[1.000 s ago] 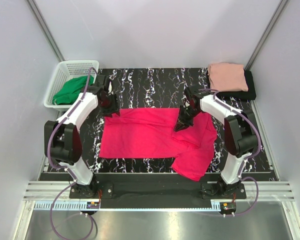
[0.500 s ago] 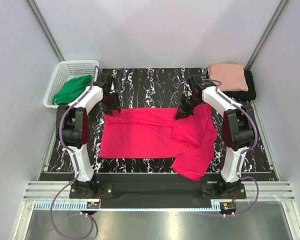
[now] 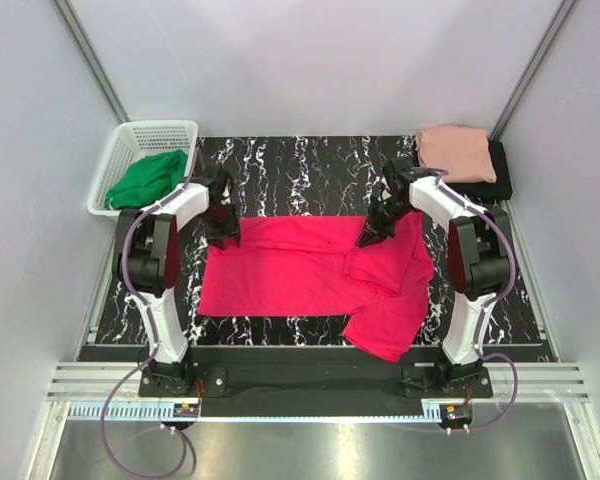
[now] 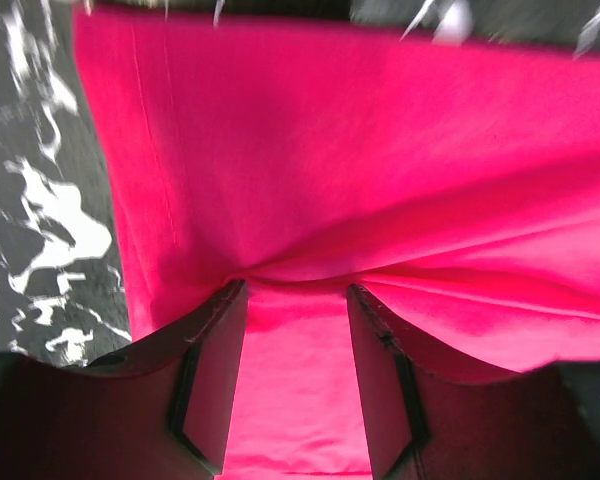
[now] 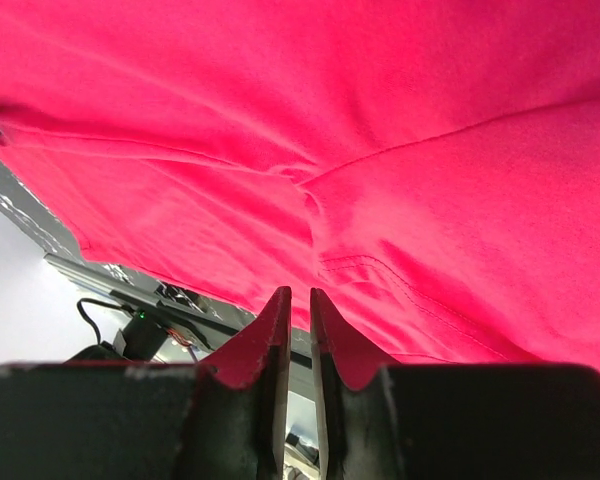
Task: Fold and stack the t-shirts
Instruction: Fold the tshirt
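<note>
The crimson-pink t-shirt [image 3: 290, 270] lies spread on the black marbled mat [image 3: 300, 170], its right side folded over and a flap trailing toward the near edge. My left gripper [image 3: 223, 232] is open at the shirt's far left corner; in the left wrist view [image 4: 295, 290] its fingertips press into the cloth [image 4: 330, 150], which puckers there. My right gripper [image 3: 370, 238] sits at the far edge right of centre, jaws closed to a narrow slit [image 5: 297, 292], tips empty above the crimson cloth [image 5: 330, 100]. The salmon-pink t-shirt [image 3: 455, 152] lies folded on the folded black t-shirt [image 3: 500, 180] at the far right.
A white basket [image 3: 130, 135] holding a green cloth [image 3: 148, 178] stands off the mat's far left corner. Grey walls close in three sides. The arm bases and a metal rail [image 3: 310, 380] run along the near edge.
The left gripper came down and settled on the shirt's far left corner. The right gripper shifted slightly toward the far right along the shirt's far edge.
</note>
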### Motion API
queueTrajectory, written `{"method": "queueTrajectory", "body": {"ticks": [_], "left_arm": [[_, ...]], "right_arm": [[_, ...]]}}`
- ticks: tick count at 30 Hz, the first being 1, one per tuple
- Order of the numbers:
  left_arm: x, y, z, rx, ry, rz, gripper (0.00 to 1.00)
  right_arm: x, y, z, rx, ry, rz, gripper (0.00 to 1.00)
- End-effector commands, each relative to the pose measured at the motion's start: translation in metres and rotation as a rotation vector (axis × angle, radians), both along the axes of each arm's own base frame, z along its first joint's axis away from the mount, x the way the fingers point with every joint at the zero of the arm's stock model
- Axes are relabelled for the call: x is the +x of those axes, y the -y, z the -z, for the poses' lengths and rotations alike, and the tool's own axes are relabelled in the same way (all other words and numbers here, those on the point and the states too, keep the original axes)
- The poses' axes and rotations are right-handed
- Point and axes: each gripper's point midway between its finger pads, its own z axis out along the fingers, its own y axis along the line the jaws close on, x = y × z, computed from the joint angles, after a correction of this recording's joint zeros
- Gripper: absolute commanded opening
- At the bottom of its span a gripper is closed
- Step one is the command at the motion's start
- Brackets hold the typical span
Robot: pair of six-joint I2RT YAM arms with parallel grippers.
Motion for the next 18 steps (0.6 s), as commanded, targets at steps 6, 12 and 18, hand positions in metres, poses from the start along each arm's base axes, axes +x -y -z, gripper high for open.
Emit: {"method": "queueTrajectory", "body": {"ticks": [6,12,18], "left_arm": [[-0.026,-0.006,-0.015,0.0,0.039,-0.016,0.49],[-0.026,-0.014,-0.031,0.04,0.083,0.001,0.5],[-0.019,-0.02,-0.037,0.07,0.089,0.004,0.51]], "right_arm": [[-0.007,-0.001,0.002,0.014,-0.016,-0.019,0.19],[-0.016,0.003,0.017,-0.01,-0.064,-0.014,0.19],[-0.025,0.013,0.028,-0.071,-0.107,-0.011,0.19]]}}
